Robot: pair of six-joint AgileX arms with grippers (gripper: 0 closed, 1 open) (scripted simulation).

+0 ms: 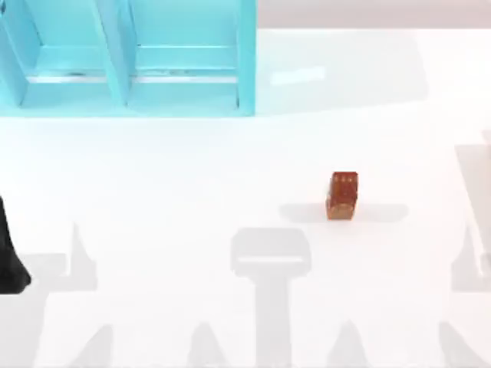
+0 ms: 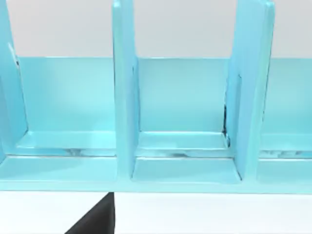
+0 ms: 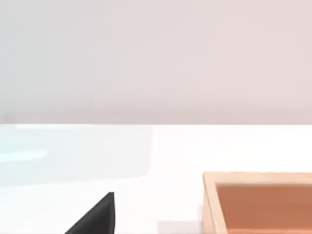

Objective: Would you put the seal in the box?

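Note:
The seal (image 1: 342, 195) is a small reddish-brown block with two pale dots at its far end. It stands alone on the white table, right of centre. The box (image 3: 209, 204) is an open tan wooden container, and the right wrist view catches its corner and orange-brown inside. A dark piece of my left arm (image 1: 9, 261) sits at the table's left edge, far from the seal. In each wrist view a black wedge of that arm's own gripper pokes in at the lower edge, on the left arm (image 2: 97, 217) and on the right arm (image 3: 97, 214). Nothing is held.
A light blue rack (image 1: 123, 69) with upright dividers stands at the back left of the table. The left wrist view faces its compartments (image 2: 180, 141) head-on. White tabletop surrounds the seal on all sides.

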